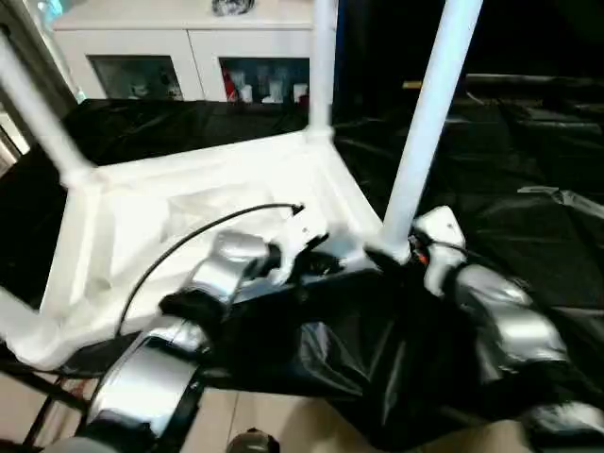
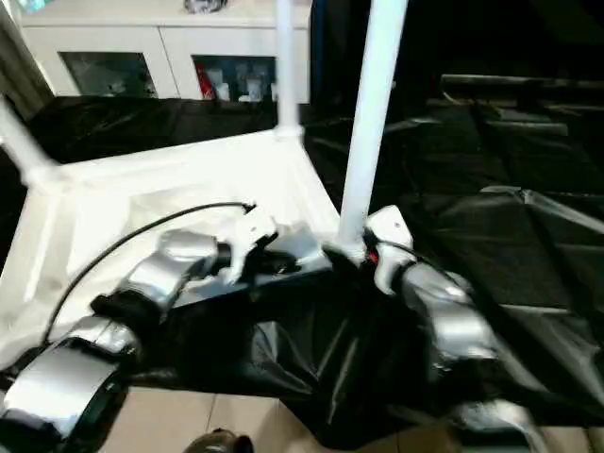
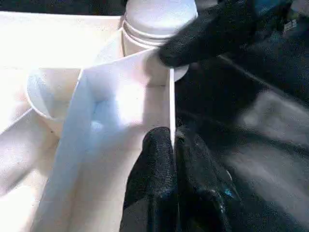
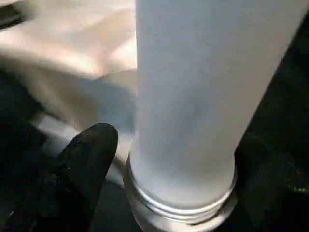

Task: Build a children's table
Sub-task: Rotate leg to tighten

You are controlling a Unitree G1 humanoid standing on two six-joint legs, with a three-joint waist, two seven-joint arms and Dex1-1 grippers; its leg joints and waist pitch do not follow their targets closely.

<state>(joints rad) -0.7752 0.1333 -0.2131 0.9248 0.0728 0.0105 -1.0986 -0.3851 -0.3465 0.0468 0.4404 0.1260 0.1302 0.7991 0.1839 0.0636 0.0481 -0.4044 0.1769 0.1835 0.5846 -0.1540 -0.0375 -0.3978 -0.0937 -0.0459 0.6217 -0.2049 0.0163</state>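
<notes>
The white plastic rectangular tabletop (image 1: 203,203) lies upside down on the black-draped work table (image 1: 528,189), ribbed underside up, so that its round corner sockets face upward to receive the legs. Long white tapered tube legs already stand in the corners; the nearest white leg (image 1: 429,123) rises from the socket closest to the robot, and another upright leg (image 1: 323,61) stands at the far corner. The left gripper (image 3: 173,145) is closed, its two black fingers pinching the thin white side wall of the tabletop (image 3: 145,96) just beside that near socket, most likely to steady the top against twisting or sliding while the leg is worked. The right gripper (image 4: 176,159) sits at the leg's base with its black fingers (image 4: 87,159) standing apart on either side of the tube, one fingertip resting against the collar in the left wrist view; they straddle the leg rather than clamp it, so I judge the hold is loose or released. The threaded collar of the leg (image 4: 181,203) shows just above the socket, suggesting the leg may need further turning to seat fully.
</notes>
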